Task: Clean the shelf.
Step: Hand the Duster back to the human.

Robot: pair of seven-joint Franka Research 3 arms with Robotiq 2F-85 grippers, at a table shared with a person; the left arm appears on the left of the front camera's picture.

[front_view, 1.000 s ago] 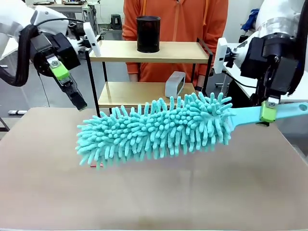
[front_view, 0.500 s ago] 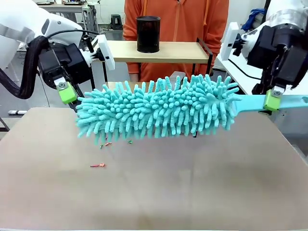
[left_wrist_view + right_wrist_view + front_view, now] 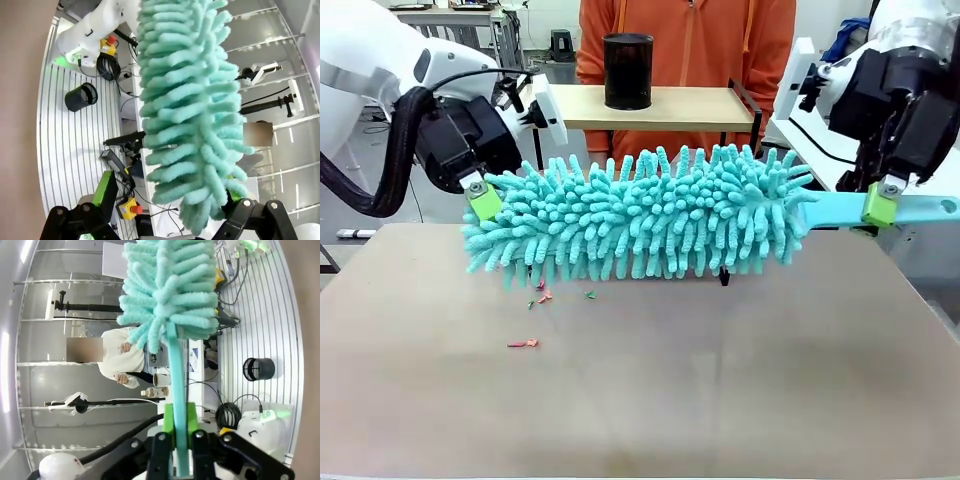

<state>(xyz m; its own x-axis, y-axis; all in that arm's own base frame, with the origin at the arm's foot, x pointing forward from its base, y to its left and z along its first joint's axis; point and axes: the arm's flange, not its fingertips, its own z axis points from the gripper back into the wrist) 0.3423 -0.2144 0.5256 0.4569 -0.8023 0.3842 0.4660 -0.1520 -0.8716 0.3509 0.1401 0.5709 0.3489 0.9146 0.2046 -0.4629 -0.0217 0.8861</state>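
The shelf [image 3: 660,106] sat at the far edge of the table [image 3: 720,380], right in front of the person [image 3: 686,40], with a black cup [image 3: 628,70] on its top board. A fluffy teal duster [image 3: 640,225] was held up in front of its lower tier. The right gripper [image 3: 878,205] was clamped on the duster's handle. The left gripper [image 3: 485,200] had its fingers either side of the fluffy tip, not squeezing.

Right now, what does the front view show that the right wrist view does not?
Front only: the shelf with a black cup on its top board, small scraps on the table, and the left gripper at the duster's tip. Right wrist only: the ceiling. Both: the duster, its handle clamped in the right gripper.
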